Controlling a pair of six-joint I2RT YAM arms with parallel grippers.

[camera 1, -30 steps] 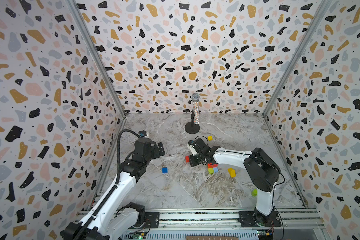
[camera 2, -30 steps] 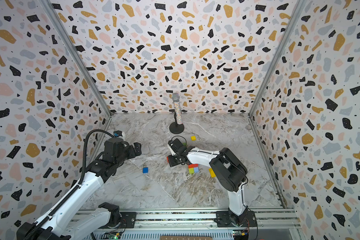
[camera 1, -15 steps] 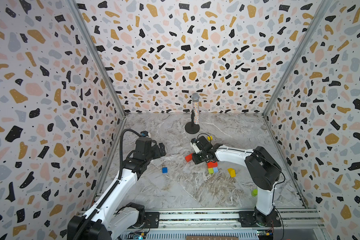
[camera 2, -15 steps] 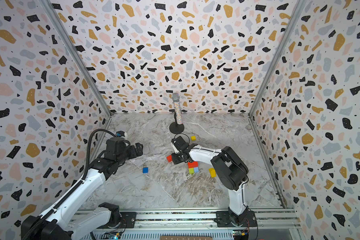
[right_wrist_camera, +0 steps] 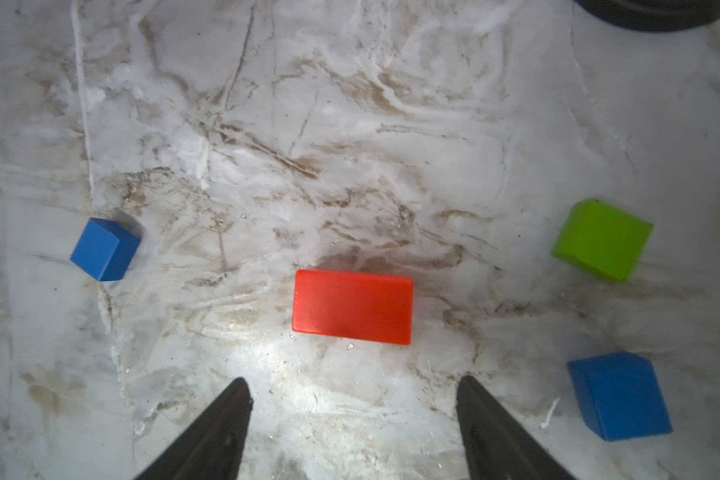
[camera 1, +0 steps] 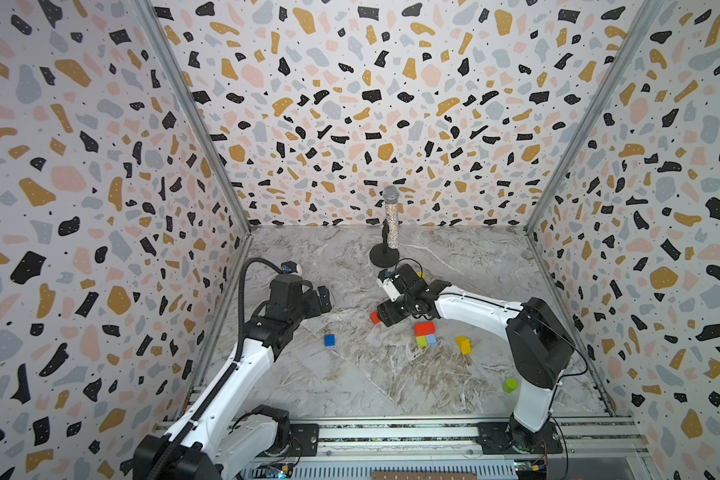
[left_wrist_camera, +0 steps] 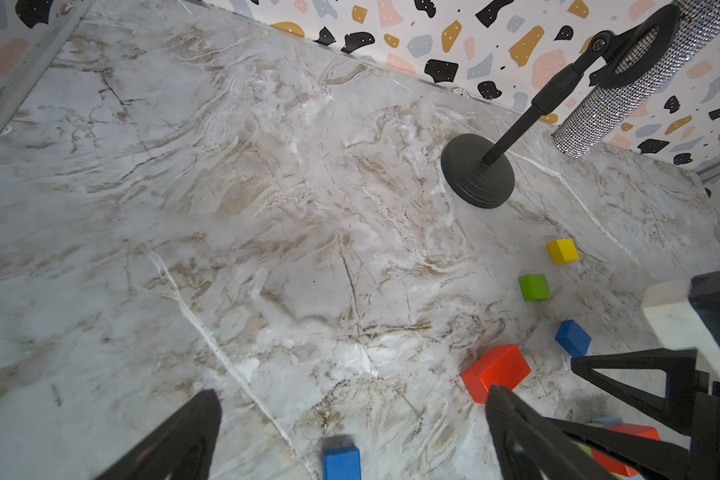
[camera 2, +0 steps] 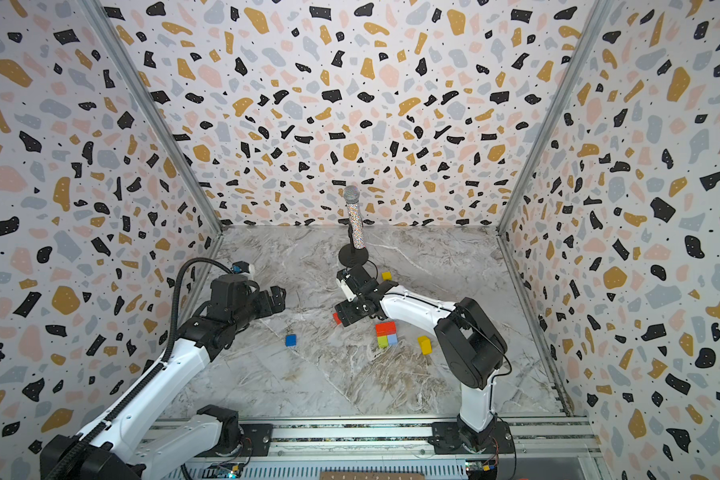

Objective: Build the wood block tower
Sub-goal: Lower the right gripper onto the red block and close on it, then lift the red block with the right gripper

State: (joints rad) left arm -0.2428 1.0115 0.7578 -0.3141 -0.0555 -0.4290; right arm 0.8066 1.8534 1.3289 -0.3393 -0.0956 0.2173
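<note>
Midway across the worktop, the started tower is a red brick touching green and light-blue cubes. Just beyond, my right gripper stands spread, empty, over a loose red brick. My left gripper gapes wide, holding nothing.

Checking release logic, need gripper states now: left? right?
Left gripper: open, empty.
Right gripper: open, empty; red brick lies loose ahead of its tips.
</note>
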